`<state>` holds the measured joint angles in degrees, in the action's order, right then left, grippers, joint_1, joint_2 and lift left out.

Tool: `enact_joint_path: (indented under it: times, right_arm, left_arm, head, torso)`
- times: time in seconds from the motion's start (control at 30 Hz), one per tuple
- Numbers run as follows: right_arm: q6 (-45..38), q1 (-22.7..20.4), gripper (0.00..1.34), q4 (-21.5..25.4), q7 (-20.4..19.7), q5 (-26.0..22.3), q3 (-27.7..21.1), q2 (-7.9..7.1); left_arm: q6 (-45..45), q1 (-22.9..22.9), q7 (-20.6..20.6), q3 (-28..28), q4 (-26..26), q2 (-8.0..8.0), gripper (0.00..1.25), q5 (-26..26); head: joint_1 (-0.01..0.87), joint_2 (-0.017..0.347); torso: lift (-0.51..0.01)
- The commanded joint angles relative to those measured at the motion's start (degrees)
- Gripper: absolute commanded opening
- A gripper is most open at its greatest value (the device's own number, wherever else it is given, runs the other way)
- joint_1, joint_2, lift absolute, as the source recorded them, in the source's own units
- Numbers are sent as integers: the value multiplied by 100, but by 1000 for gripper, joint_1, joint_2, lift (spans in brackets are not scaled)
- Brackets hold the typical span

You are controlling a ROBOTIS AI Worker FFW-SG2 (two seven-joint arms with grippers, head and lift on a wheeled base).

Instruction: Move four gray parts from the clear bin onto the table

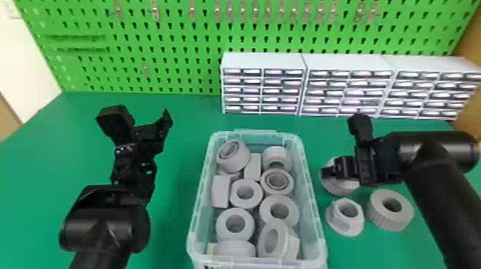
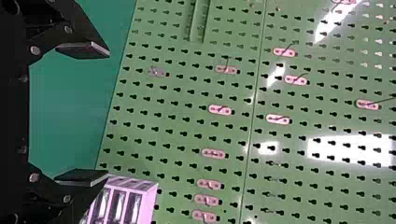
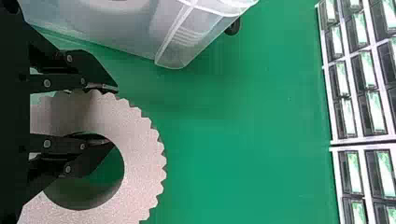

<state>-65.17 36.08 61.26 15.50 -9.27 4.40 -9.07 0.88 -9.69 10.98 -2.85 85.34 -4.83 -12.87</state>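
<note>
R gripper [image 1: 335,171] is seen over the table [image 1: 171,247], just R of the clear bin [image 1: 197,211], w/ the wall of a toothed gray ring [image 1: 340,187] pinched btwn its fingers; in the R wrist view, one fingertip of the R gripper [image 3: 107,115] is set in the ring's hole, the other against its outer teeth. Whether the ring is held clear of the tabletop or touching it can't be told. Two more gray parts are laid on the table R of the bin, nearer than the gripped ring: a flanged gray part [image 1: 334,221], close to the bin's R side, & a ribbed gray ring [image 1: 379,218] just R of it. Approx ten gray pcs [image 1: 247,204] are still contained in the bin, heaped far to near, some lying flat w/ holes up, some tipped on edge. L gripper [image 1: 148,130] is held over the table well L of the bin, its fingers spread wide w/ nothing btwn them. Far side of the table is backed by a green pegboard [image 1: 186,78], w/ small metal hooks [image 1: 155,10] fixed on it; white drawer cabinets [image 1: 263,60] are lined up in front of it, far R, beyond the bin.
</note>
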Motion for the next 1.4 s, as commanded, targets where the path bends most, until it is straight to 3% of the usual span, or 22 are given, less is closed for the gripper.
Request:
enact_joint_path:
  times: [0.0,0.67,0.7,0.8,0.9,1.37]
  right_arm:
    - [-13,-22,301,-9,-161,-4,35,10]
    - [13,-48,318,-132,-354,-13,-1,10]
    - [13,-48,347,-132,-363,-4,-1,10]
    - [-22,-31,658,-194,-372,22,35,-7]
    - [-31,-31,847,-202,-372,-13,70,-16]
    - [-4,31,874,-123,-372,-13,219,2]
  left_arm:
    - [0,2,0,13,0,0,899,4]
    - [0,2,0,13,0,0,899,-5]
    - [0,2,0,13,0,0,899,4]
    - [0,19,0,22,0,0,899,4]
    - [0,19,0,30,0,0,899,12]
    - [-9,46,0,39,0,0,899,39]
  head:
    - [693,72]
    - [693,72]
    - [693,72]
    - [693,72]
    - [693,72]
    - [693,72]
  torso:
    - [-52]
    - [-52]
    - [-52]
    - [-52]
    - [-52]
    - [-52]
